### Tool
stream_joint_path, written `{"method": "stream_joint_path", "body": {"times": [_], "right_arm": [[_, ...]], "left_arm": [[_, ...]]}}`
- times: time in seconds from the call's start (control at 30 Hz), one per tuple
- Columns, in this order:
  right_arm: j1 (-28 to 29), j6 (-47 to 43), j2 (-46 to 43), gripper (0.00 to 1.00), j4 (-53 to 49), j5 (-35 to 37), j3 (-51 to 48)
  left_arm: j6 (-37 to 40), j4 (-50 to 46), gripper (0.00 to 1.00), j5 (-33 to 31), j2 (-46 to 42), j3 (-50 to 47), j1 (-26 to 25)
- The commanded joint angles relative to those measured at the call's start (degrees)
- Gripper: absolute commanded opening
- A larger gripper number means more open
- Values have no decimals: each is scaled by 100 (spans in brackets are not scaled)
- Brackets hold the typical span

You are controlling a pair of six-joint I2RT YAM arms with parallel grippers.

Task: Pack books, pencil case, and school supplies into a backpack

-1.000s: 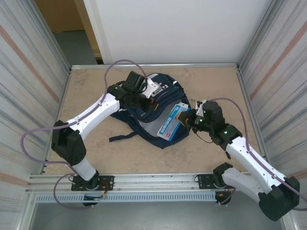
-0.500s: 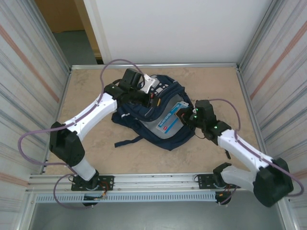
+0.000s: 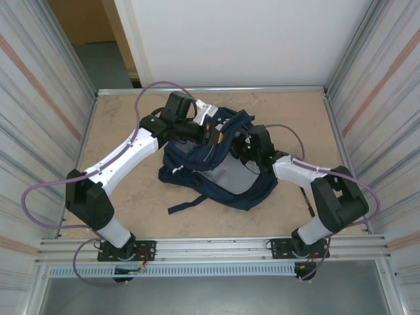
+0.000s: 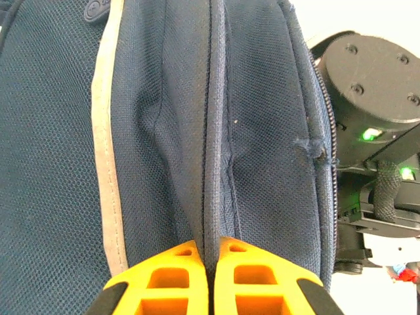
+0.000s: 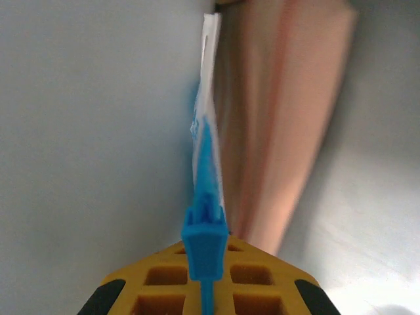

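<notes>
While the left gripper (image 4: 209, 262) pinched the backpack (image 3: 223, 191) fabric up, the right gripper (image 5: 205, 254), clamped on the light-blue oblong (image 5: 205, 161), had swung in from the right into its opening, nearly packing that supply.

- A table (image 3: 131, 197) with a tan, mottled top is seen from above, bordered by a metal frame (image 3: 210, 91) along its edges.
- A navy-blue backpack (image 3: 223, 177) is laid on the table, around the middle and somewhat toward the far side.
- One dark strap (image 3: 187, 202) is spread flat over the tabletop toward the near left.
- A thin dark stick (image 3: 306, 199) is seen on the tabletop to the right of the backpack; it is too small to identify.
</notes>
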Motion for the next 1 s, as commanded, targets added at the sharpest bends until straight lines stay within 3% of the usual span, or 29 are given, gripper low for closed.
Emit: {"method": "stream_joint_path", "body": {"times": [0.0,0.07,0.2,0.33,0.63,0.83,0.97], "right_arm": [[-33,259,452,0,690,-413,297],[-28,366,817,0,999,-536,418],[-26,396,1526,19,975,-649,668],[-57,233,1599,35,381,-568,662],[-228,-1030,345,54,-2262,-198,834],[-383,-1691,-703,54,-3320,-9,483],[-725,-1978,-1875,54,-4012,210,17]], "left_arm": [[-85,663,0,472,-560,117,-40],[-51,659,0,451,-591,106,-33],[-69,672,0,425,-620,64,-37],[25,718,0,196,-653,-101,58],[60,953,0,-38,-470,-519,288],[60,1005,0,147,-291,-621,260],[-158,1115,21,425,-200,-868,191]]}}
